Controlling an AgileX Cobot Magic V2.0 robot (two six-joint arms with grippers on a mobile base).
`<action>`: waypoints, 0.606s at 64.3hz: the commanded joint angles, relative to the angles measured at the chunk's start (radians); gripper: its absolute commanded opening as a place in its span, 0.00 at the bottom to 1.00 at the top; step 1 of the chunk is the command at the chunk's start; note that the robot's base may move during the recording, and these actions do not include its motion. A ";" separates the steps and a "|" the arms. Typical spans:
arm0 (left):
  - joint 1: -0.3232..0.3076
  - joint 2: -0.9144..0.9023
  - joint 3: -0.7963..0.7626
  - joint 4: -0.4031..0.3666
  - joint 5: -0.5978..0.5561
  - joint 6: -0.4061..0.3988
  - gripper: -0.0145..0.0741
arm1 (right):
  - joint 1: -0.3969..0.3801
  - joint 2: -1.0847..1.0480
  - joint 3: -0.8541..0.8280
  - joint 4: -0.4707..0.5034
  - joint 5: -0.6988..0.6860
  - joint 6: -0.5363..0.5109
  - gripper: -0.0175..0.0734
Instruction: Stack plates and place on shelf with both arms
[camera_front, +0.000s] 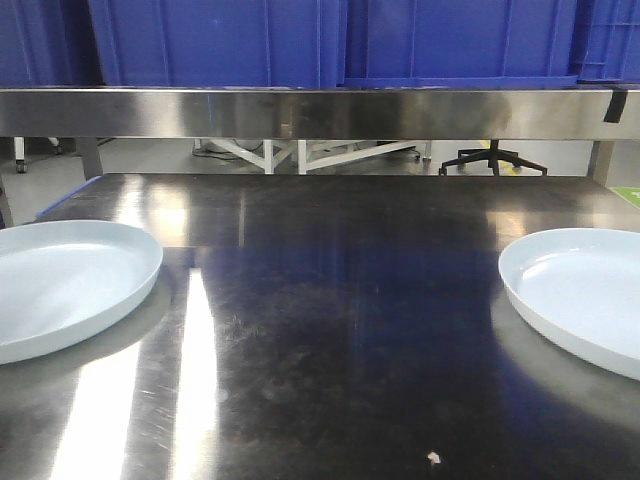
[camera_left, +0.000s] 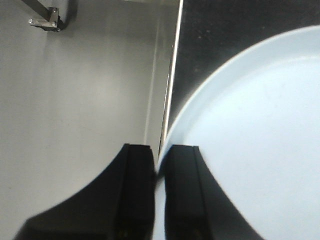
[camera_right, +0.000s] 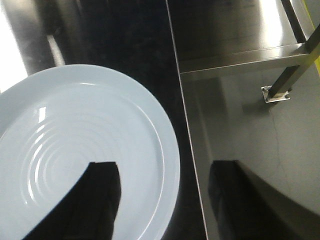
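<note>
No legible text, label, brand, number or sign appears in any of the three views. The two glossy pale bluish-white round plates (camera_front: 70, 280) (camera_front: 585, 290), the blue plastic crates (camera_front: 330, 40) and the brushed stainless steel table (camera_front: 330, 350) all present plain surfaces. The small black patch (camera_front: 617, 104) on the steel shelf edge carries no readable marking.

Desk (camera_front: 330, 330) in front. Left plate (camera_front: 60, 280) lies on it at the left edge. Right plate (camera_front: 580, 295) lies on it at the right edge, well apart from the other. Shelf (camera_front: 300, 112) runs behind and above the desk, with bins (camera_front: 330, 40) on it. Chair base (camera_front: 492, 160) stands on the floor beyond.
</note>
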 joint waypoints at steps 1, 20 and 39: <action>-0.029 -0.076 -0.036 -0.005 -0.016 -0.009 0.27 | -0.005 -0.005 -0.037 -0.014 -0.054 -0.003 0.74; -0.137 -0.197 -0.104 -0.069 0.012 -0.009 0.27 | -0.005 -0.005 -0.037 -0.014 -0.053 -0.003 0.74; -0.284 -0.188 -0.125 -0.183 -0.092 -0.009 0.27 | -0.005 -0.005 -0.037 -0.014 -0.037 -0.003 0.74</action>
